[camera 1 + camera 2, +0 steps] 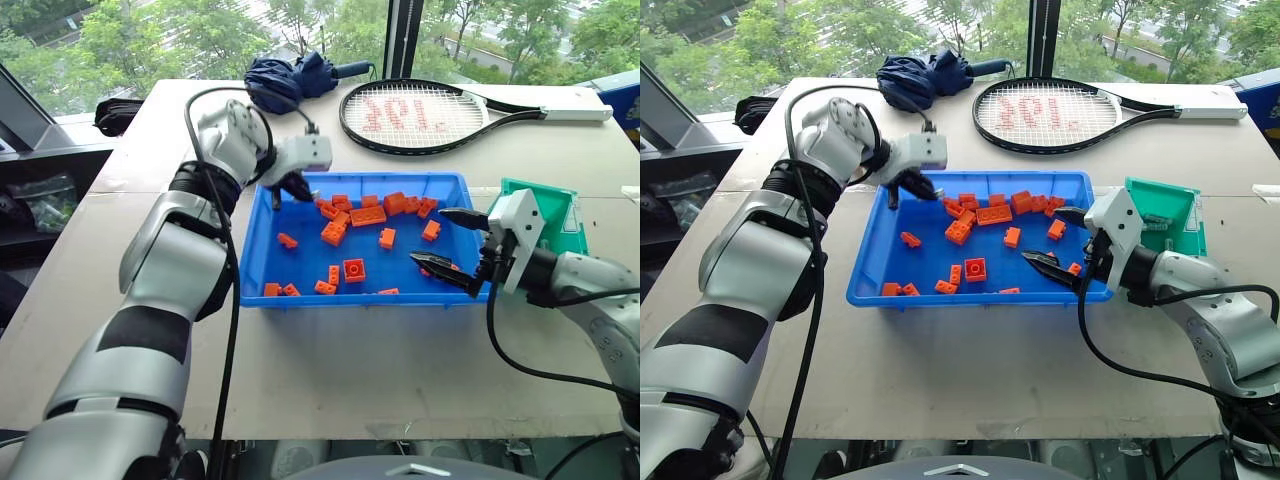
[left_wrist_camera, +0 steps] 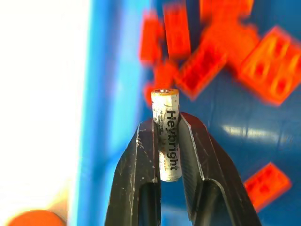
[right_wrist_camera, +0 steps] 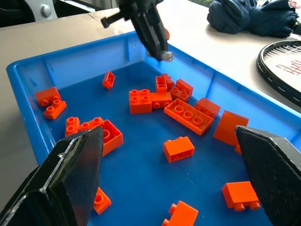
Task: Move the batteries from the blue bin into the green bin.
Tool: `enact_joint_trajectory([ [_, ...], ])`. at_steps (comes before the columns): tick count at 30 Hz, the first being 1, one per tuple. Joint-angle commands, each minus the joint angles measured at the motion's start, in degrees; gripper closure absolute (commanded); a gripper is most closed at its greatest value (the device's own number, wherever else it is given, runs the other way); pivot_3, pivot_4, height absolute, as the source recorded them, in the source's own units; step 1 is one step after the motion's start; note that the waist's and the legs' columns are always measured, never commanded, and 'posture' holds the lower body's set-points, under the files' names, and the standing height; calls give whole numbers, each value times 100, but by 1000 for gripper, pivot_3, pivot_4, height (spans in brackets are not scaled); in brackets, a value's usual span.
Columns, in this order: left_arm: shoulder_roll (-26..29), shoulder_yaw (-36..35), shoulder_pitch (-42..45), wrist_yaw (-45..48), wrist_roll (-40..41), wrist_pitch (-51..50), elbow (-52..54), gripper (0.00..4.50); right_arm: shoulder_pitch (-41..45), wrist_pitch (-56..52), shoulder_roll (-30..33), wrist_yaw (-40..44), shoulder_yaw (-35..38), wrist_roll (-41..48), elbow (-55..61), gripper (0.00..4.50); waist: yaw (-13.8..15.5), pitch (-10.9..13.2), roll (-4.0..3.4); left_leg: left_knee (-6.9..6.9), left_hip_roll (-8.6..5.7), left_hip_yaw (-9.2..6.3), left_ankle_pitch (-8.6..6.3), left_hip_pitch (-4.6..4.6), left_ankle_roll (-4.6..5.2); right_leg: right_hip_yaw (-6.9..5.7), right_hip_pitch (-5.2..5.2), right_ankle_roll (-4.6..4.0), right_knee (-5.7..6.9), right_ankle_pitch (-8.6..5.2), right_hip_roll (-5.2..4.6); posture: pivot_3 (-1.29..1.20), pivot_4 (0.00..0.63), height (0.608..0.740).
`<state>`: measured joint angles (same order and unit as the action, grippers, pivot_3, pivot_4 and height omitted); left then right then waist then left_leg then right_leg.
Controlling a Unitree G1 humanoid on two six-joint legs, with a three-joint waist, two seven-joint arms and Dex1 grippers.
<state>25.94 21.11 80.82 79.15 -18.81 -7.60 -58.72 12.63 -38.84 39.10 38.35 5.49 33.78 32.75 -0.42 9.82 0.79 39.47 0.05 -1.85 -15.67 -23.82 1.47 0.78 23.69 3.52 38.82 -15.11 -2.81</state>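
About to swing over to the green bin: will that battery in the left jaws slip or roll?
The battery is a smooth, rigid cylinder pinched along its sides by the left gripper, so it could slide lengthwise. Likely light for its size. Released on the blue bin floor, it would probably roll.

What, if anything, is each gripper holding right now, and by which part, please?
The left gripper pinches a battery around its lower body; its orange-ringed end sticks out. The right gripper is open, holding nothing.

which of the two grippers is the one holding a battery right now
The left gripper: it is shut on a battery above the blue bin. The right gripper is open and holds nothing.
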Motion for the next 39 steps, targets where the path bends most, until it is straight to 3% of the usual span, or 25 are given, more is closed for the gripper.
enact_joint_trajectory([
  [1, -339, -344, -9, 532, 706, -355, 845, 4479, -120, -8, 191, -49, 541, 97, 167, 0, -2, 0, 0, 0, 0, 2, 0, 1, 0, 3, 0, 0, 0, 0, 0, 0, 150, 740],
  [9, -1162, -132, -514, 283, 840, -383, 1149, 4479, -783, -176, 677, 89, 1315, 321, 430, 0, -46, -1, -2, -1, -3, 8, 0, 10, 1, 14, 0, 0, 6, 0, 8, 0, 150, 740],
  [19, -1828, -64, -655, -571, 785, 207, 544, 4479, -988, -262, 544, -323, 1326, 417, 787, 0, -24, -1, -1, 0, -5, 8, 0, 8, 1, 14, 0, 0, 5, 0, 7, 0, 150, 740],
  [21, -1846, -13, -654, -606, 738, 334, 493, 3427, -999, -246, 530, -364, 1290, 402, 805, 0, -23, -1, -1, 0, -6, 8, 0, 9, 1, 15, 0, 0, 4, 0, 7, 0, 150, 740],
  [29, -1744, -235, -587, -497, 947, 251, 654, 41, -813, -142, 582, -392, 935, 147, 589, 0, -26, -1, -2, 0, -7, 8, 0, 9, 1, 14, 0, 0, 4, 0, 7, 0, 150, 740],
  [34, -1255, -739, -692, 212, 1701, -429, 1593, 41, -295, -84, 660, -405, 215, -454, 123, 0, -63, 0, -5, -2, -5, 8, 0, 11, 1, 15, 1, 0, 5, 0, 9, 0, 150, 740],
  [39, -159, -1145, -1425, 1120, 2576, -1344, 3340, 41, 740, -530, 626, -182, -744, -786, -553, 0, -119, -4, -14, -4, 3, 12, 3, 16, -4, 21, 2, -1, 4, -1, 13, 0, 150, 740],
])
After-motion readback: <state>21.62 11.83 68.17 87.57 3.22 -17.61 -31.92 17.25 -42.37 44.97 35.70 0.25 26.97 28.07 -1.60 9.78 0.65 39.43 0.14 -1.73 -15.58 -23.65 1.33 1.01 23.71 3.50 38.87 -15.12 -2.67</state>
